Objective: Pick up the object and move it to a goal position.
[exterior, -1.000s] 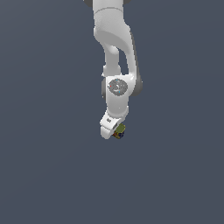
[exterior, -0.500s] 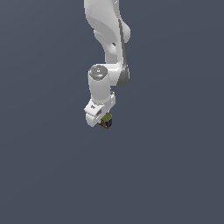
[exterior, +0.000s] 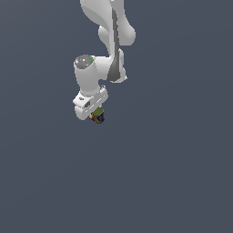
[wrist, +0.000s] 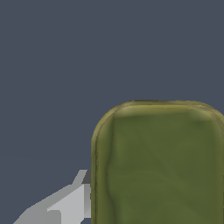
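Note:
The object [exterior: 98,116] is a small box with an olive-green top and red and dark blue sides. It hangs just under the white hand of my arm in the exterior view, left of centre. My gripper [exterior: 96,117] is shut on it. In the wrist view the object's olive-green top [wrist: 159,164] fills much of the picture, very close to the camera. One grey finger [wrist: 65,203] shows beside it and touches its edge. The other finger is hidden.
The white arm [exterior: 109,45] comes down from the upper edge of the exterior view. Behind it there is only a plain dark grey-blue background, and no goal marker shows.
The arm has swung toward the exterior view's left with the object in the gripper. The hand and object also stand a little higher than one second ago.

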Robot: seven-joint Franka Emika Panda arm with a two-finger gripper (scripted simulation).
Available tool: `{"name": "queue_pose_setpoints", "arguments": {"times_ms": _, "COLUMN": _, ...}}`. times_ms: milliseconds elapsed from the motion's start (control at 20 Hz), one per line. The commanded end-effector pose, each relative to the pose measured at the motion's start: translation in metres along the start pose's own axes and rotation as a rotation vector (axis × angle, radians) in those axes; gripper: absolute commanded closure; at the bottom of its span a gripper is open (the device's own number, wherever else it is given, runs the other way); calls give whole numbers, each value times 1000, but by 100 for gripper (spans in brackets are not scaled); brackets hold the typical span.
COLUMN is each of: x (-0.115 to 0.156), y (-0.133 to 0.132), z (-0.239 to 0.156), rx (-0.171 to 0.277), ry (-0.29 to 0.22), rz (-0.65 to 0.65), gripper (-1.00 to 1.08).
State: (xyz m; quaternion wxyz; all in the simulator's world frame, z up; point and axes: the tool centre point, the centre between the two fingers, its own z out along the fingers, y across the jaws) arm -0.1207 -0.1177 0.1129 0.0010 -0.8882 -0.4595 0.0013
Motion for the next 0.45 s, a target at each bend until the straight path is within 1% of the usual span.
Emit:
{"name": "queue_pose_setpoints", "arguments": {"times_ms": 0, "x": -14, "y": 1, "z": -5, "rx": -3, "ry": 1, "rz": -2, "gripper": 108}}
{"name": "queue_pose_setpoints", "arguments": {"times_ms": 200, "x": -27, "y": 1, "z": -9, "rx": -3, "ry": 2, "rz": -2, "gripper": 108}}
{"name": "queue_pose_setpoints", "arguments": {"times_ms": 400, "x": -31, "y": 1, "z": -10, "rx": -3, "ry": 2, "rz": -2, "gripper": 108}}
